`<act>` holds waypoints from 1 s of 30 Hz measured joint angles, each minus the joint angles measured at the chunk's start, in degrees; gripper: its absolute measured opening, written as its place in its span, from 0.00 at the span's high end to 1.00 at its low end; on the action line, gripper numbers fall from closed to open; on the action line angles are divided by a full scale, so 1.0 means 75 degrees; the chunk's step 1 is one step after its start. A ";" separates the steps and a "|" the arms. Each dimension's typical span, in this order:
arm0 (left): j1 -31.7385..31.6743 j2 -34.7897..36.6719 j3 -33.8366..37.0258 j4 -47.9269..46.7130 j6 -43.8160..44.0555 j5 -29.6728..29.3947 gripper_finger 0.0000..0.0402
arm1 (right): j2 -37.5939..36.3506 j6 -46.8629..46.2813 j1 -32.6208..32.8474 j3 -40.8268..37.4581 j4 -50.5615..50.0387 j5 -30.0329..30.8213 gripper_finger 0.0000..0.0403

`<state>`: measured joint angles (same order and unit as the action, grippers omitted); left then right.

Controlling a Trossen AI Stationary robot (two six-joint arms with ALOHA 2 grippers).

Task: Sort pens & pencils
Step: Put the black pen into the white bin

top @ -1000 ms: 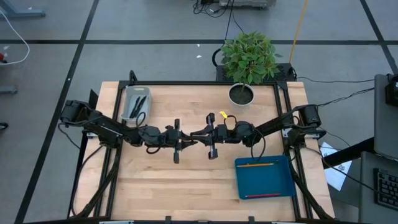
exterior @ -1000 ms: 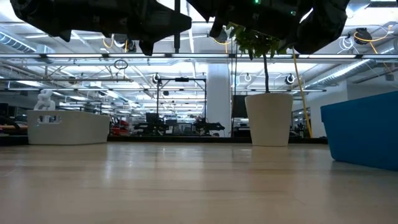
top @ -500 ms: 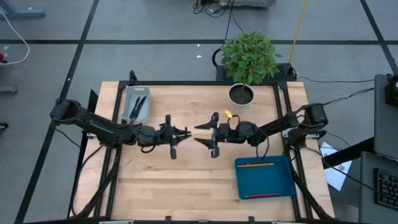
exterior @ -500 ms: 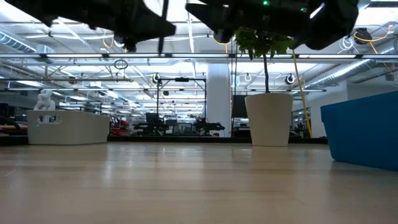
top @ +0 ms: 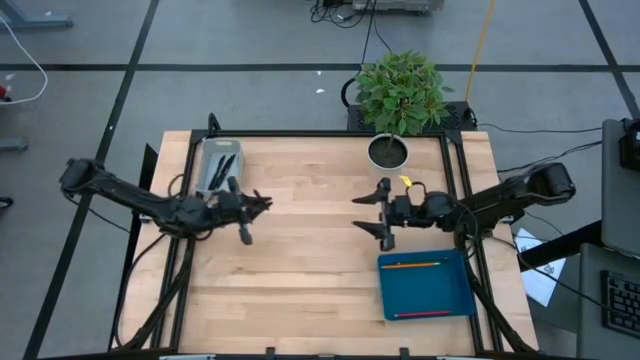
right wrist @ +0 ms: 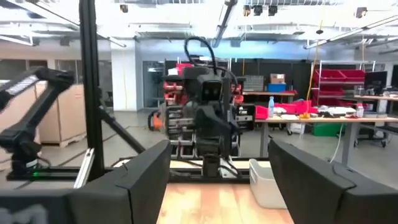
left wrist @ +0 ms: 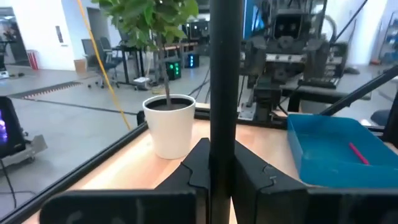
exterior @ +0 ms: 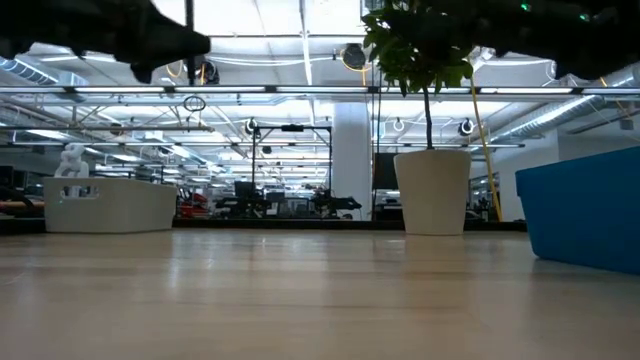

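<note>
A dark pen [left wrist: 223, 93] is held upright, clenched in the left gripper [top: 243, 212], left of centre in the high view, just below the grey tray [top: 205, 172] where more pens [top: 224, 168] are seen. The right gripper [top: 384, 213] is held right of centre, jaws spread and empty (above the blue bin [top: 427, 289], pencils [top: 412, 265] inside)

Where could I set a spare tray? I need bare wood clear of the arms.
The near table strip, left of the blue tray, is bare. Crowded: the far-left grey bin, the potted plant, and mid-table, where both end effectors hover.
</note>
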<state>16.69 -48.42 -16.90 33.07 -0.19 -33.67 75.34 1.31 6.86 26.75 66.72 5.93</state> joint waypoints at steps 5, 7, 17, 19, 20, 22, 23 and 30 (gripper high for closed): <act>-0.0059 0.1159 0.0694 -0.0016 0.0010 0.0284 0.92 | -0.0387 -0.0141 0.0001 -0.0674 -0.0024 -0.0003 0.37; -0.0073 0.1474 0.0876 -0.0078 0.0048 0.0306 0.92 | -0.0388 -0.0143 -0.0002 -0.0752 -0.0033 -0.0003 0.37; -0.0073 0.1663 0.0920 -0.0307 0.0297 0.0338 0.92 | -0.0388 -0.0151 -0.0002 -0.0788 -0.0249 -0.0003 0.37; -0.0073 0.1661 0.0920 -0.0376 0.0332 0.0329 0.91 | -0.0386 -0.0225 -0.0002 -0.0788 -0.0305 -0.0003 0.37; -0.0073 0.1661 0.0920 -0.0402 0.0372 0.0324 0.91 | -0.0386 -0.0284 -0.0002 -0.0788 -0.0306 -0.0004 0.37; -0.0073 0.1658 0.0920 -0.0403 0.0389 0.0304 0.92 | -0.0386 -0.0311 -0.0002 -0.0788 -0.0307 -0.0005 0.37; -0.0073 0.1658 0.0920 -0.0403 0.0389 0.0289 0.92 | -0.0386 -0.0308 -0.0002 -0.0788 -0.0309 -0.0004 0.37; -0.0073 0.1658 0.0920 -0.0567 0.0797 -0.0345 0.92 | -0.0386 -0.0299 -0.0002 -0.0785 -0.0309 -0.0003 0.37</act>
<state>16.15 -35.99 -10.00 28.82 5.79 -36.26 72.44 -0.93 6.85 20.86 64.40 5.91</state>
